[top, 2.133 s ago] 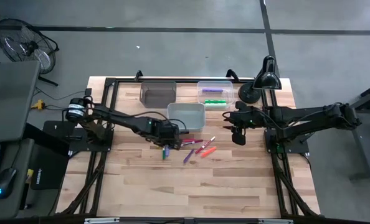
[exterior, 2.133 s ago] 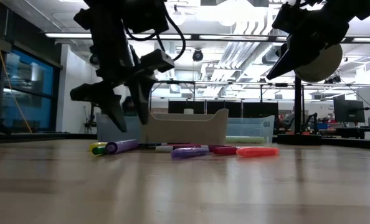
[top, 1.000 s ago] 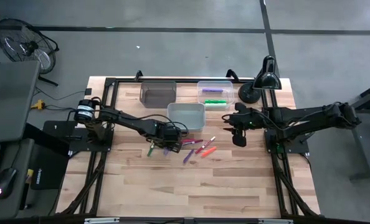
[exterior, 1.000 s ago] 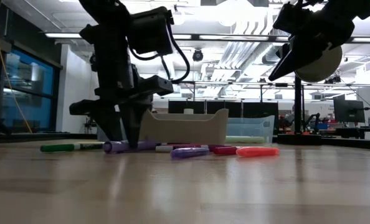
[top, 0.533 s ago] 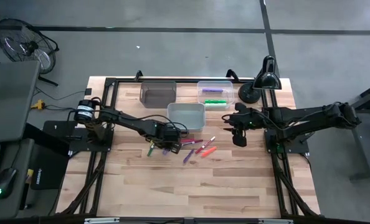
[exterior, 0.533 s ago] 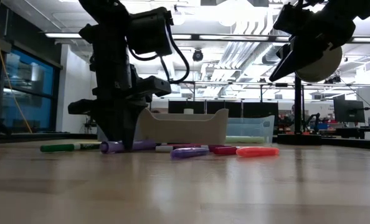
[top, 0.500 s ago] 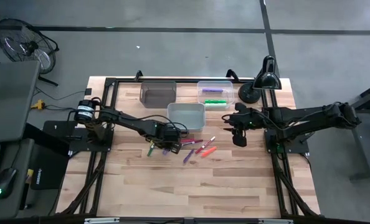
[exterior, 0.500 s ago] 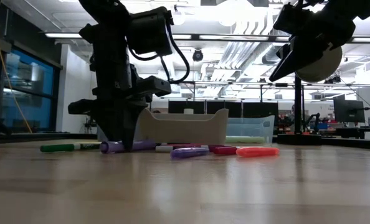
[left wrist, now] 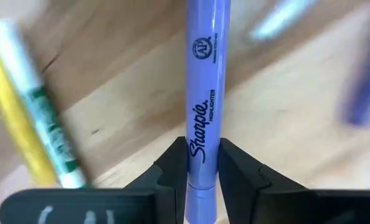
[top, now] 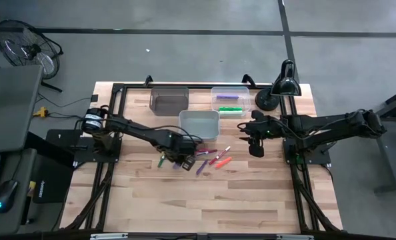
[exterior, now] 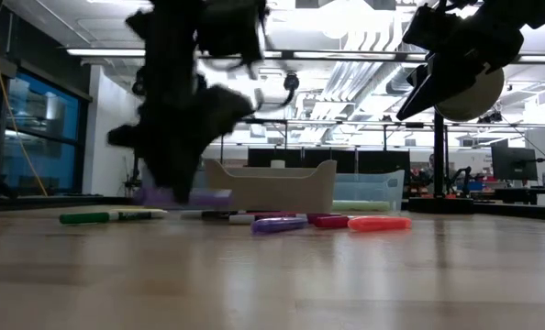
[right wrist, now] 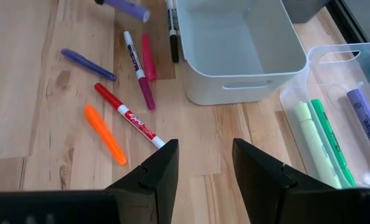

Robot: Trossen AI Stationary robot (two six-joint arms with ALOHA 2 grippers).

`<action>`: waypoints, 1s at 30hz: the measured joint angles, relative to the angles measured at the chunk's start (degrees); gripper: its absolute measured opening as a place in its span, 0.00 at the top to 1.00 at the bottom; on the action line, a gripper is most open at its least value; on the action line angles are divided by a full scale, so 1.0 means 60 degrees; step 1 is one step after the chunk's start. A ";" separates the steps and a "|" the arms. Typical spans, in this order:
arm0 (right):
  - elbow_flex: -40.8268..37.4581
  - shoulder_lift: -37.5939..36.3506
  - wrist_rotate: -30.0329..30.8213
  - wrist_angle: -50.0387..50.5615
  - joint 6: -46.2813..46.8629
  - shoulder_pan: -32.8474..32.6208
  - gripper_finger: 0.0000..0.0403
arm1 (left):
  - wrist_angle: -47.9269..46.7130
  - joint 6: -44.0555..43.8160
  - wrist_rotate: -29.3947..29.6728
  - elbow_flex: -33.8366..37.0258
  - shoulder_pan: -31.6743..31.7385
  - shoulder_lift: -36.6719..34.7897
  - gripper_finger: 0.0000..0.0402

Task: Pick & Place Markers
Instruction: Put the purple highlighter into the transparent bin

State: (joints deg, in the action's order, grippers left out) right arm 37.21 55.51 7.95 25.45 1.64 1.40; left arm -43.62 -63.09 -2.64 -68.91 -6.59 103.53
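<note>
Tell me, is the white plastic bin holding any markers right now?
No, the right wrist view shows the white plastic bin empty inside.

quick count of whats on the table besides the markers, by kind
bins: 3 (dark bin, clear bin, white bin)
desk lamp: 1
robot arms: 2 (left arm, right arm)
total: 6
</note>
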 joint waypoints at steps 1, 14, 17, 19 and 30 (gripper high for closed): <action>0.0000 0.0000 -0.0040 0.0000 0.0003 0.0000 0.65 | -0.0257 0.0126 0.0112 -0.0242 -0.0030 -0.0016 0.83; 0.0000 0.0000 -0.0826 -0.1447 -0.0572 -0.0310 0.65 | -0.1730 0.1840 0.2100 -0.2746 -0.0820 -0.0040 0.83; 0.0000 0.0000 -0.0922 -0.2283 -0.0748 -0.0541 0.65 | -0.1390 0.2245 0.2863 -0.3081 -0.0878 -0.0045 0.83; 0.0000 0.0000 -0.0918 -0.2740 -0.0897 -0.0708 0.65 | -0.1021 0.2607 0.3233 -0.3178 -0.0877 -0.0047 0.83; 0.0000 0.0284 -0.0868 -0.4589 -0.2164 -0.1214 0.65 | 0.0724 0.4587 0.4018 -0.3536 -0.0849 -0.0047 0.83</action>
State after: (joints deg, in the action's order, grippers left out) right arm 37.21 57.21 2.75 -2.08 -11.34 -5.89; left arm -39.27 -35.56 21.47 -90.13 -11.68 103.24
